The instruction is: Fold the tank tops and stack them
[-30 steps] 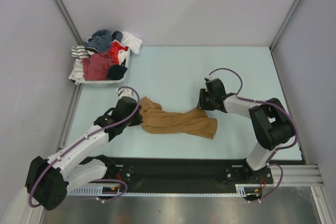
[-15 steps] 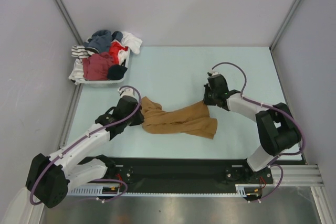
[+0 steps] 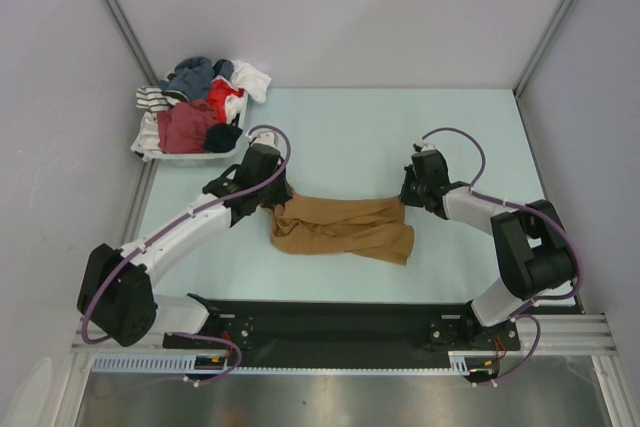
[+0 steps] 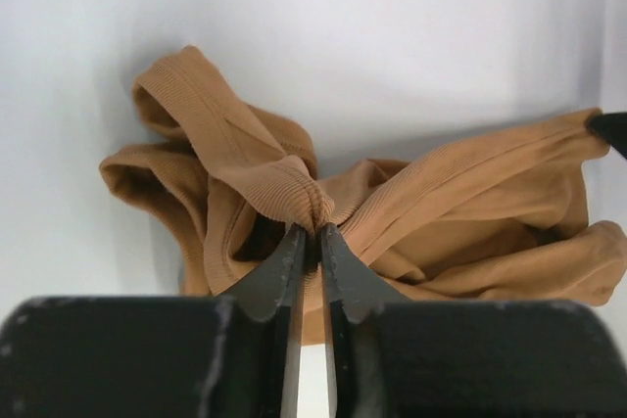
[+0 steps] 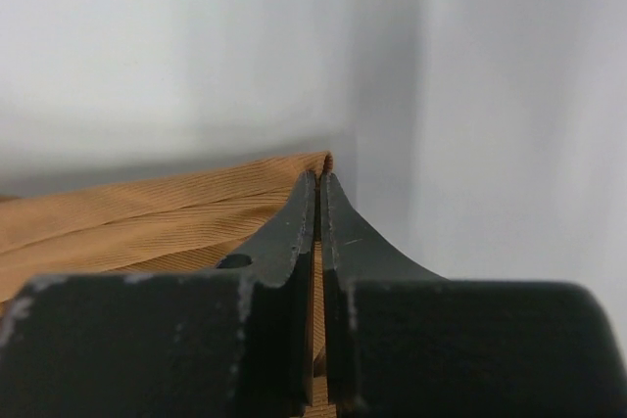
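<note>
The right gripper (image 5: 318,183) is pinched tight on the tan-brown tank top's (image 5: 147,227) ribbed edge; the cloth stretches away leftward

The tank top (image 4: 470,193) is matt ribbed cloth; the table (image 3: 340,137) smooth, matt.

We find the tank top (image 3: 343,228) on the table (image 3: 340,127), the left gripper (image 3: 271,201) at its left end, the right gripper (image 3: 405,197) at its right. A basket (image 3: 192,158) of clothes (image 3: 195,112) sits behind, far left.
</note>
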`<state>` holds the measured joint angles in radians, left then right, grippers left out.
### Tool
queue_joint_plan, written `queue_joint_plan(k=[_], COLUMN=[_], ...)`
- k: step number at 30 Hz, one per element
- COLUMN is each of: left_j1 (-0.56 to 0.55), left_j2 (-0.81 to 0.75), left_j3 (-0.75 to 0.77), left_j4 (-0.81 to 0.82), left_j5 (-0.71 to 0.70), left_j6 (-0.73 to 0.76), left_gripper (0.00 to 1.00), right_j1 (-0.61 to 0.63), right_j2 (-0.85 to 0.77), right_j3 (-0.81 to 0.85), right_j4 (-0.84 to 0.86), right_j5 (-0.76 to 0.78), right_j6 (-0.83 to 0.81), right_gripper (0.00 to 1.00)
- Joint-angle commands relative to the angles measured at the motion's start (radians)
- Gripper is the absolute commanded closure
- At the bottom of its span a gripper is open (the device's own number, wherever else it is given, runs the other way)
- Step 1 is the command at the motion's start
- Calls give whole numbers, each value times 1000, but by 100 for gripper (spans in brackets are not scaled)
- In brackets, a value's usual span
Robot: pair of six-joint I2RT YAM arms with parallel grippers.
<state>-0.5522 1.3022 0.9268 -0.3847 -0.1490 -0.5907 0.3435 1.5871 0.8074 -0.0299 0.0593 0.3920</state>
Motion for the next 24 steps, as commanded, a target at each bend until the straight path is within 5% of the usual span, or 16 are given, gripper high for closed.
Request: queue_joint_plan(k=[1, 3, 6, 7, 10, 13, 24], left_j1=[11, 9, 11, 11, 9, 9, -32], left_j2=[38, 39, -4, -20, -82, -130, -305], left_j3=[64, 61, 37, 29, 4, -20, -206], left_j4=[-14, -20, -19, -16, -17, -26, 21], left_j5=[9, -1, -27, -34, -47, -8, 111], left_j6=[40, 46, 52, 52, 65, 81, 107], left_gripper=[84, 68, 28, 24, 23, 36, 39], right_j1=[2, 0, 0, 2, 0, 2, 2], right_j2=[-45, -49, -52, -53, -50, -50, -55], right_j3=[-20, -25, -30, -30, -30, -27, -27], right_j4=[88, 87, 88, 90, 90, 87, 82], right_j5=[-3, -6, -12, -15, -16, -15, -24], right_j6=[8, 8, 7, 5, 5, 4, 1], right_gripper=[100, 100, 100, 100, 100, 100, 100])
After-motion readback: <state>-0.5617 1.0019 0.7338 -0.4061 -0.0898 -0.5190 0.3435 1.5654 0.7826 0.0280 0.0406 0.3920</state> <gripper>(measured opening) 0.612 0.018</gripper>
